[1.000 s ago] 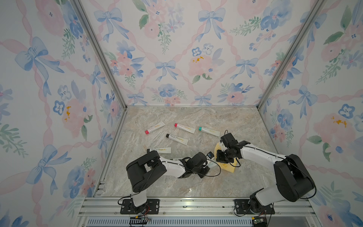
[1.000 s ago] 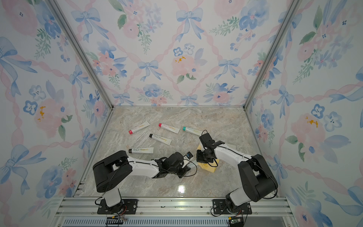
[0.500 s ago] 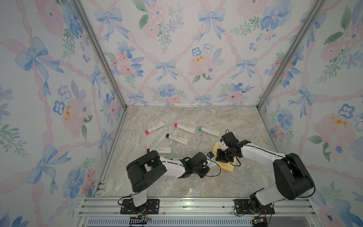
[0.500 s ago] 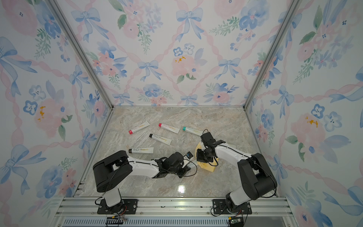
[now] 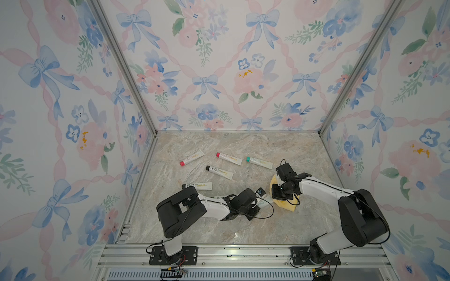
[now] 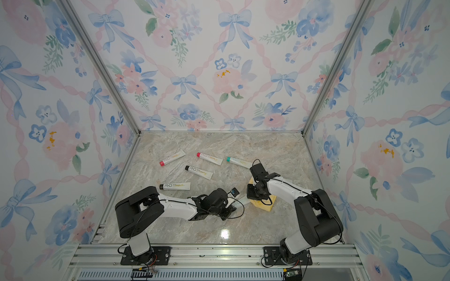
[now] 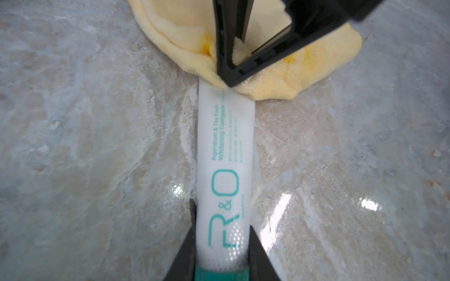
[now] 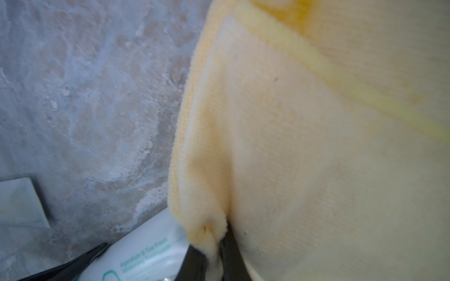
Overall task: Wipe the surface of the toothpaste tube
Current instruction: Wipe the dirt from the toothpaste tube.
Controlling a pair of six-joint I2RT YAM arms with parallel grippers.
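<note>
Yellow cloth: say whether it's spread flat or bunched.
Bunched, not spread: the cloth shows folds and a doubled hem, pinched in the right gripper.

White arm links [image 5: 214, 208], black joints [image 5: 360, 219], thin looping black cables [image 5: 272, 208]

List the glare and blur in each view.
Left wrist: lamp glare on the table beside the tube, its print readable. Right wrist: the cloth is soft, too near the lens. Both top views: sharp, one small glare spot near the front edge.

Toothpaste tube [image 7: 224, 150] smooth white plastic; cloth [image 7: 170, 31] fuzzy yellow terry; tabletop [image 7: 85, 146] glossy marble-look.
</note>
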